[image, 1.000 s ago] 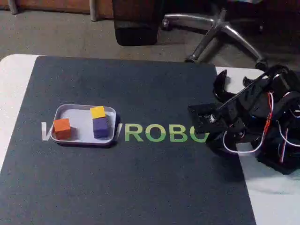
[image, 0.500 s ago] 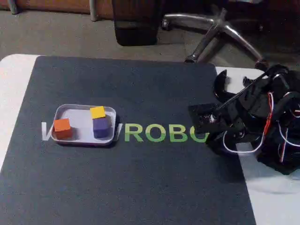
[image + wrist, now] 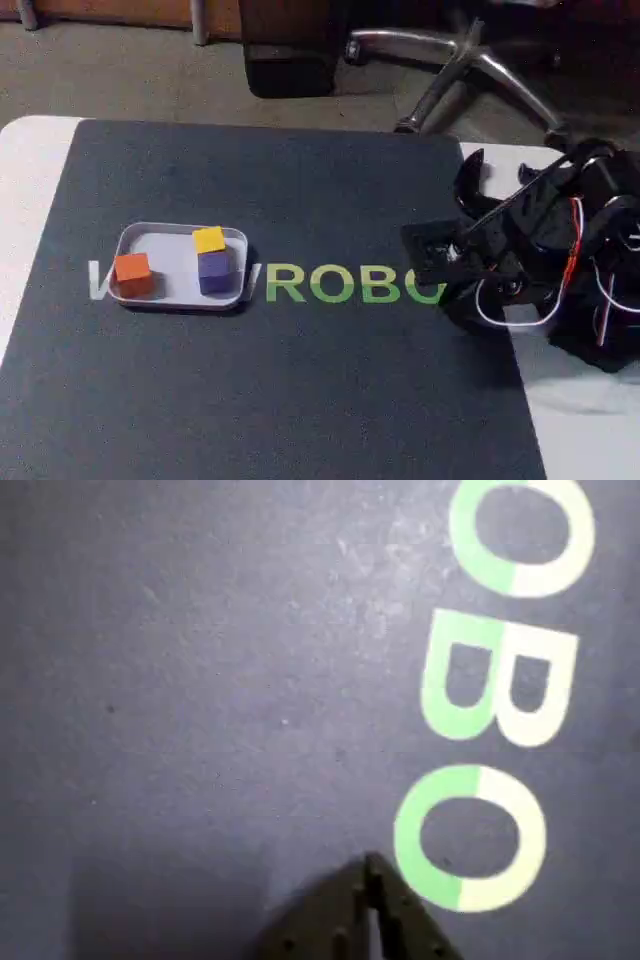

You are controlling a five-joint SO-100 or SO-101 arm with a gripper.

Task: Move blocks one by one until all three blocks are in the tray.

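Orange block (image 3: 132, 268), purple block (image 3: 214, 268), yellow block (image 3: 209, 239) inside tray (image 3: 172, 253)

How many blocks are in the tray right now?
3, all inside the tray in the fixed view: orange block at its left end, yellow block at the far right, purple block just in front of the yellow, touching it. None seem hidden.

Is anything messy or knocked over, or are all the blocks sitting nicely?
Nothing stands out. The orange block, yellow block and purple block all sit flat inside the tray, which lies square on the dark mat. The gripper is shut over the mat, away from the tray.
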